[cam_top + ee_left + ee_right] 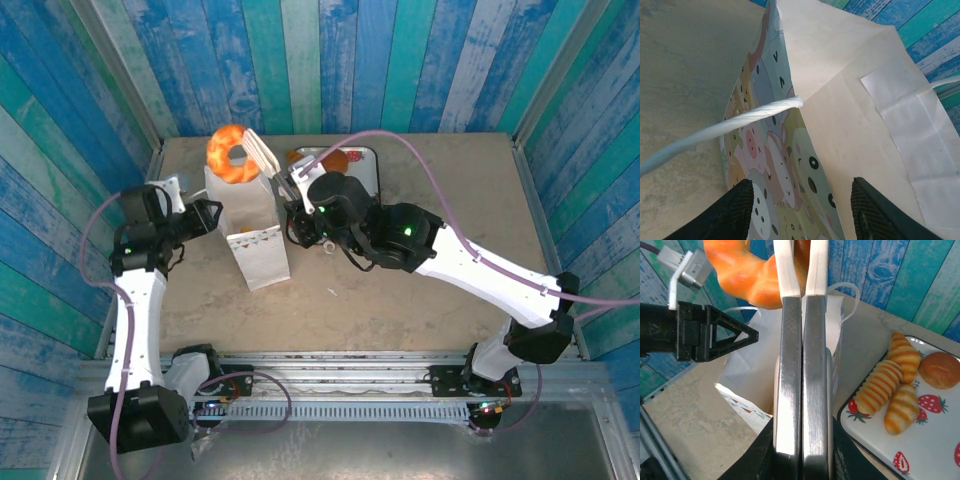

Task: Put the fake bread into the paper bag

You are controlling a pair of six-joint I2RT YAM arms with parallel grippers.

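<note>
Glossy orange ring doughnut (232, 153) aloft over the upright, open white paper bag (256, 256); ridged croissants (880, 387) nearby.

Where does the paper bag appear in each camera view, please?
Top external: the paper bag stands left of centre, between the two arms.
Left wrist: it covers most of the frame, seen close up.
Right wrist: it is centre-left, left of the tray.
Shared landmark: blue plank wall.
</note>
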